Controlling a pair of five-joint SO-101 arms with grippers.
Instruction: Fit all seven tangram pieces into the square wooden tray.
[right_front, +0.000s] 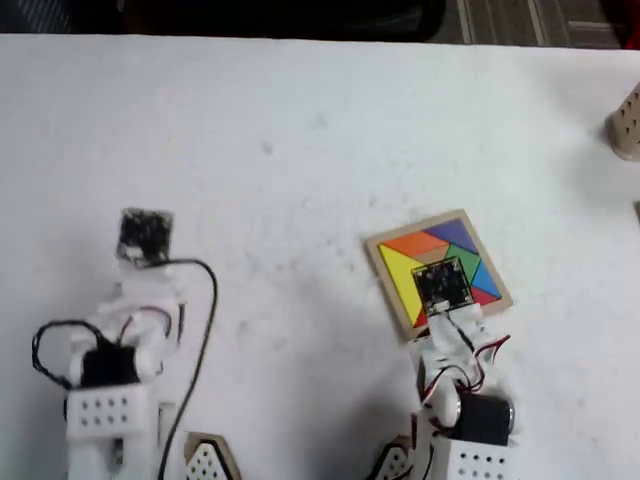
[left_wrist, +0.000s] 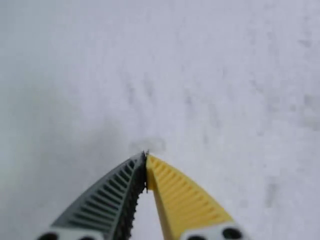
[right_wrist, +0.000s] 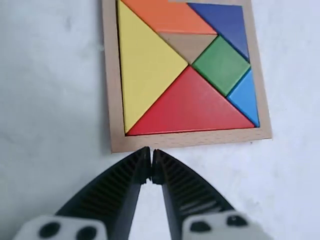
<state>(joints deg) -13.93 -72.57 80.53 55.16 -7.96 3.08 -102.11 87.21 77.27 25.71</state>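
Observation:
The square wooden tray (right_wrist: 112, 100) (right_front: 393, 293) lies right of the table's middle, with coloured tangram pieces flat inside it. I see a yellow triangle (right_wrist: 145, 65), a red triangle (right_wrist: 192, 107), an orange piece (right_wrist: 162, 15), a dark blue piece (right_wrist: 225, 22), a green square (right_wrist: 220, 65), a light blue triangle (right_wrist: 247, 95) and a plain wood-coloured triangle (right_wrist: 187, 44). My right gripper (right_wrist: 150, 164) is shut and holds nothing, its tips just outside the tray's near rim; that arm (right_front: 443, 290) hangs over the tray's near corner. My left gripper (left_wrist: 146, 167) is shut on nothing above bare table, at the left (right_front: 145, 235).
The white table (right_front: 300, 150) stretches wide around the tray. A perforated wooden object (right_front: 625, 125) stands at the far right edge. Two arm base plates (right_front: 205, 458) sit at the near edge, and a black cable (right_front: 205, 320) loops beside the left arm.

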